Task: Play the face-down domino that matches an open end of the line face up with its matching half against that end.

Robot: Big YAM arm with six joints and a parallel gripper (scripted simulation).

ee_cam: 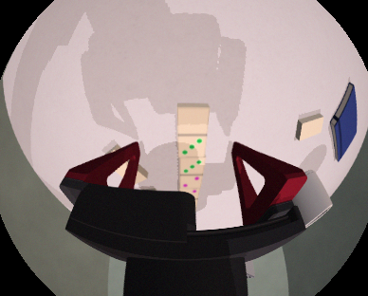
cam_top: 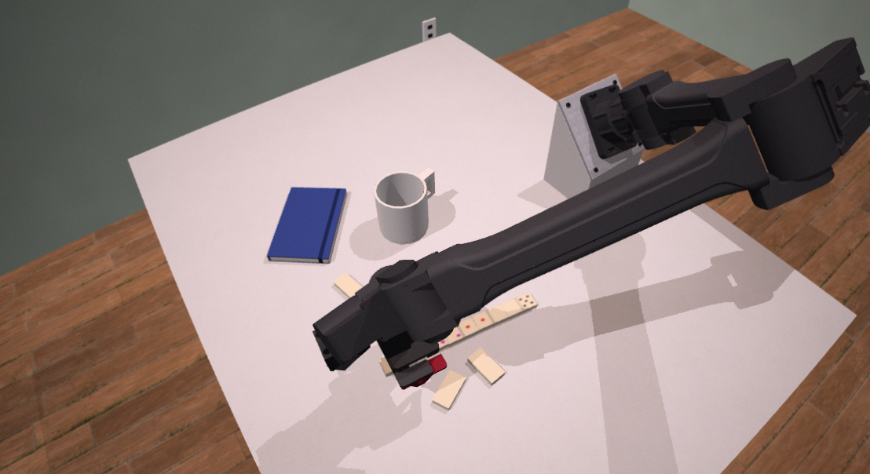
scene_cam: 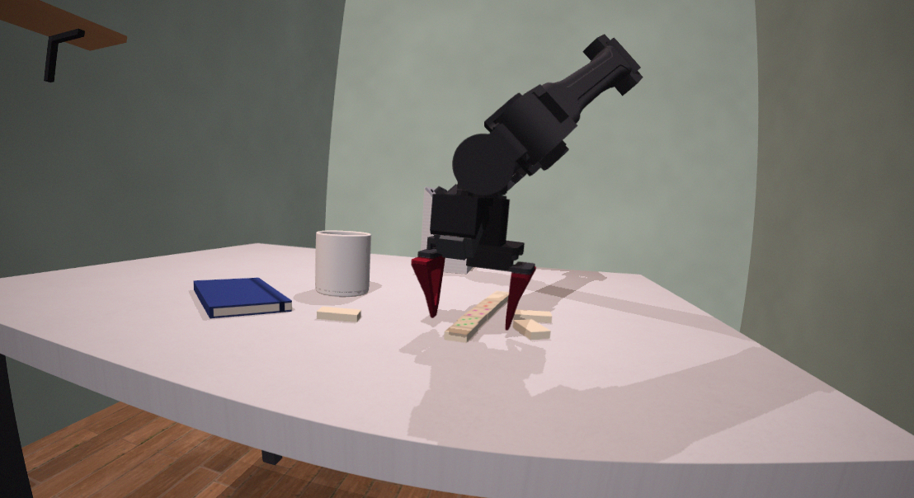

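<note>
Grey-green walls (cam_top: 213,57) (scene_cam: 671,143) rise behind a wooden plank floor (cam_top: 78,300) (scene_cam: 128,449), with a power outlet (cam_top: 429,28) just past the far corner of the pale table (cam_top: 243,142) (scene_cam: 159,360) (ee_cam: 281,57). On the table, a blue notebook (cam_top: 306,224) (scene_cam: 242,296) (ee_cam: 348,125) lies near an upright light-grey mug (cam_top: 403,215) (scene_cam: 342,265) (ee_cam: 314,199).

The domino line (cam_top: 480,319) (scene_cam: 482,316) (ee_cam: 192,152) lies flat and face up. One end half is blank, followed by two touching halves with three green pips each, then magenta pips; the other end carries five black pips. The gripper (cam_top: 414,356) (scene_cam: 470,321) (ee_cam: 185,147) is spread wide above the line near its blank end, one finger to each side, with nothing pinched between them.

Three unplayed dominoes lie face down, apart from the line. A lone face-down domino (cam_top: 349,284) (scene_cam: 338,314) (ee_cam: 310,126) is on the notebook's side of the line. Across the line are two more, a nearer face-down domino (cam_top: 449,390) (scene_cam: 532,329) (ee_cam: 140,175) and a farther face-down domino (cam_top: 486,366) (scene_cam: 537,316), close to each other. Their pips are hidden, so which one matches cannot be told.
</note>
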